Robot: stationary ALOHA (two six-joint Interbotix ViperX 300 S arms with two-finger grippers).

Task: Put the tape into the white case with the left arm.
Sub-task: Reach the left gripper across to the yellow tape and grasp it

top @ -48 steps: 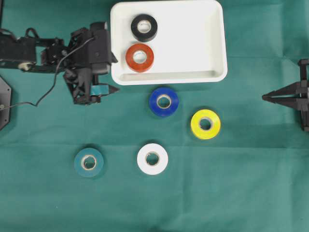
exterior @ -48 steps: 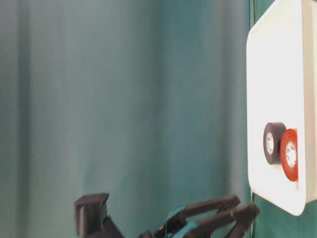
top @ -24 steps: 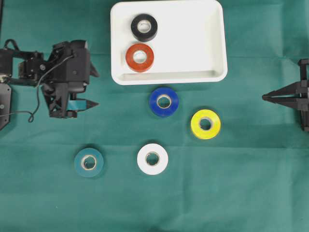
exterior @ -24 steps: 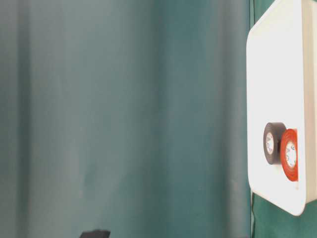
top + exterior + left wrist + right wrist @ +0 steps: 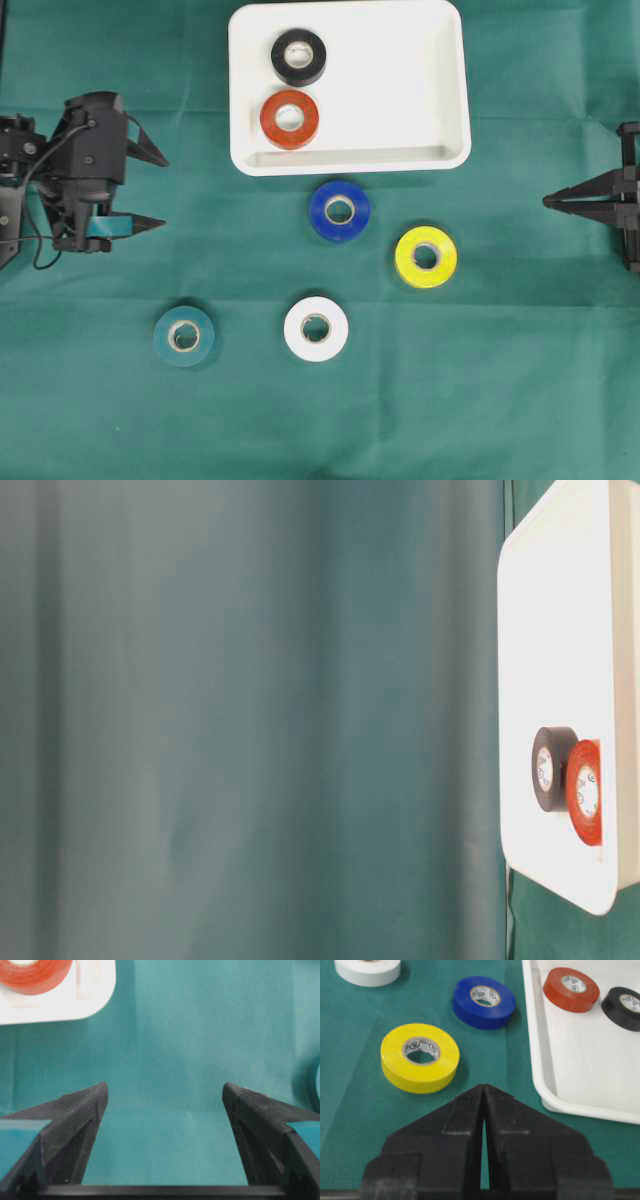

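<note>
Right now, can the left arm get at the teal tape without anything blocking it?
Probably yes. The left hand is open and empty, and the teal tape lies alone on the cloth below it in the overhead view. No other roll stands between them; the white tape sits well off to the side.

From my end the surface [image 5: 480, 400] is covered in matt green cloth with a fine weave. The white case [image 5: 452, 90] looks like smooth plastic with a slight sheen. Tape rolls – yellow [image 5: 420, 1057], blue [image 5: 484, 1002] – look smooth, cardboard-like cores. Left claw [image 5: 162, 1097] tips look grainy matt black.
</note>
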